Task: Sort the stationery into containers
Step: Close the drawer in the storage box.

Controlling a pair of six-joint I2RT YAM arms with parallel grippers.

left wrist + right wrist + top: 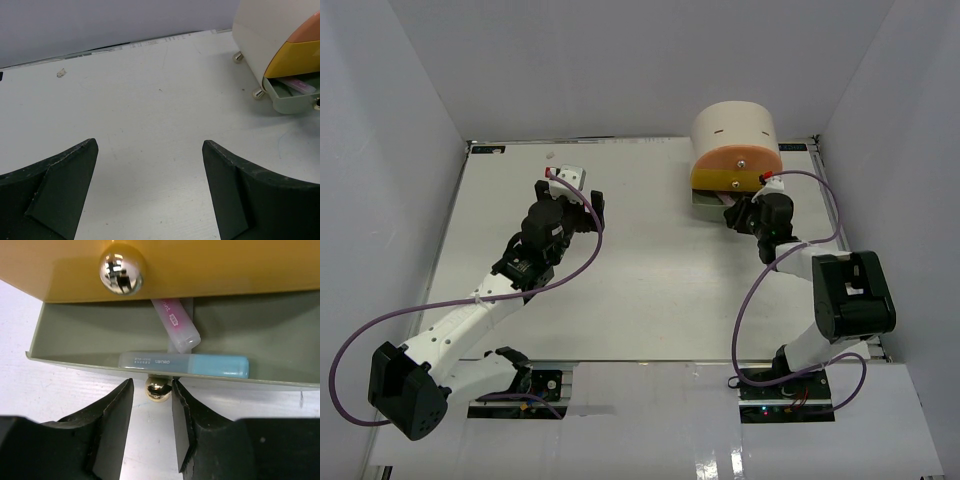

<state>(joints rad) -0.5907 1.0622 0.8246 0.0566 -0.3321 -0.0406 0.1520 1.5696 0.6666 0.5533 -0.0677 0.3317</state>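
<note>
One surface (650,300), white, walled on three sides; it carries everything you have listed below.

One organiser (735,125), cream and round, on small feet at the far right of the surface.

Two arms. Your left arm (470,320) reaches toward the far left-centre, well apart from the organiser. Your right arm (840,300) reaches up to the organiser's front.

Three drawers, stacked: orange drawer (735,160) on top, yellow drawer (225,265) beneath it, grey-green drawer (100,330) lowest and pulled out past the two above.

Two sets of fingers. Your left fingers (65,170) stand wide apart over bare surface and hold nothing. Your right fingers (112,415) stand narrowly apart, one on each side of the lower knob (159,389). They do not clamp it.

Two markers, both inside the grey-green drawer. The blue marker (185,364) lies crosswise along the front wall. The pink marker (176,322) lies front to back, its near end against the blue marker and its far end hidden under the yellow drawer.

Three knobs, shiny gold: the lower knob, on the grey-green drawer's front, and the upper knobs (121,267), on the yellow and orange drawers.

One scrap (61,73), tiny, near the far edge at the left.
</note>
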